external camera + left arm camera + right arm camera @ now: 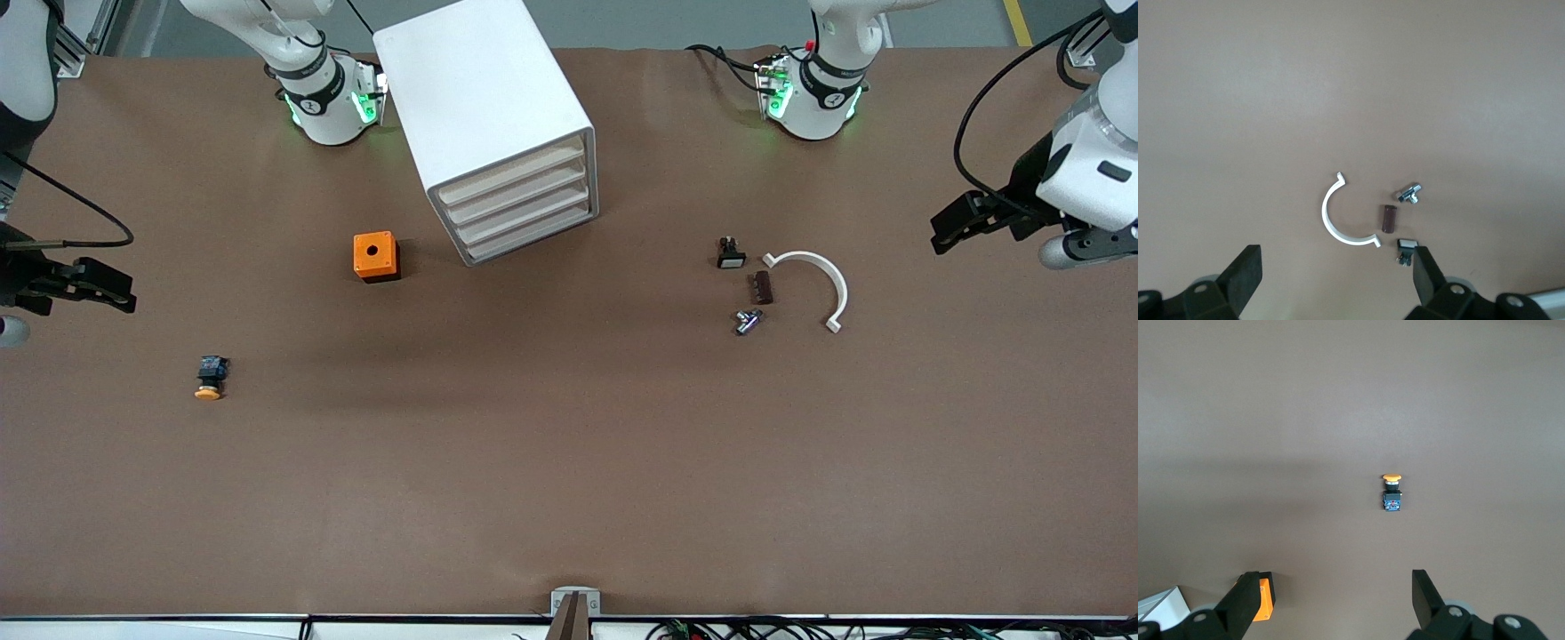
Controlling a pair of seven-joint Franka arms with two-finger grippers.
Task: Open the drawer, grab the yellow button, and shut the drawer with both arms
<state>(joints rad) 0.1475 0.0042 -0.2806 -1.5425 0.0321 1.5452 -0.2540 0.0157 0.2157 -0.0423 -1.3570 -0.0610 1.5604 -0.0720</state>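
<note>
Front view: your drawer [511, 172] looks shut and the button [210, 377] sits on the worktop [569, 462], about 8 o'clock from it. Right gripper [111, 289] and left gripper [956, 227] wait at the ends, jaws wide. Yank that handleless drawer and the cabinet [484, 107] may slide.

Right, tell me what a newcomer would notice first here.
The white boxy cabinet with four shut tray drawers stands skewed between the arm bases, with the orange cube with a hole beside it. The tiny orange-capped button lies on the brown table, toward the right arm's end. Both open tools, left and right, hang at the ends.
</note>
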